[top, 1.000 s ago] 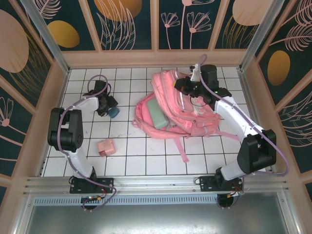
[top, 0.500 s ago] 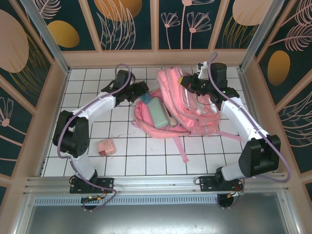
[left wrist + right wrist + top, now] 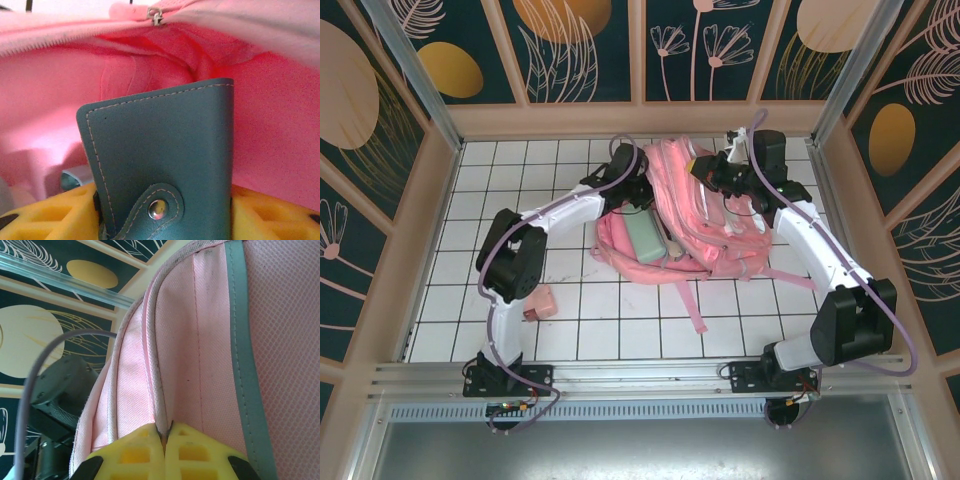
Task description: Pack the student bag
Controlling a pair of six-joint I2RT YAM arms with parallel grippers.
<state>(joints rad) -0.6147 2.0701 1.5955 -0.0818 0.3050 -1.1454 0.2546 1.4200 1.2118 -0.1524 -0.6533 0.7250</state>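
The right gripper (image 3: 164,437) is pinching the piped rim (image 3: 158,390) of the soft, floppy student bag (image 3: 720,235) at the far middle of the table (image 3: 580,330) (a seam likely grips best), while the left gripper (image 3: 165,215) is clasping a teal wallet (image 3: 160,150) inside its opening.

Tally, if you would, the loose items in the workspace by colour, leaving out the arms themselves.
Pink: 2, the student bag and the small box.
Teal: 1, the wallet held by the left gripper.
Pale green: 1, the case lying in the bag.
Beige: 1, the long object beside the case in the bag.
Total: 5
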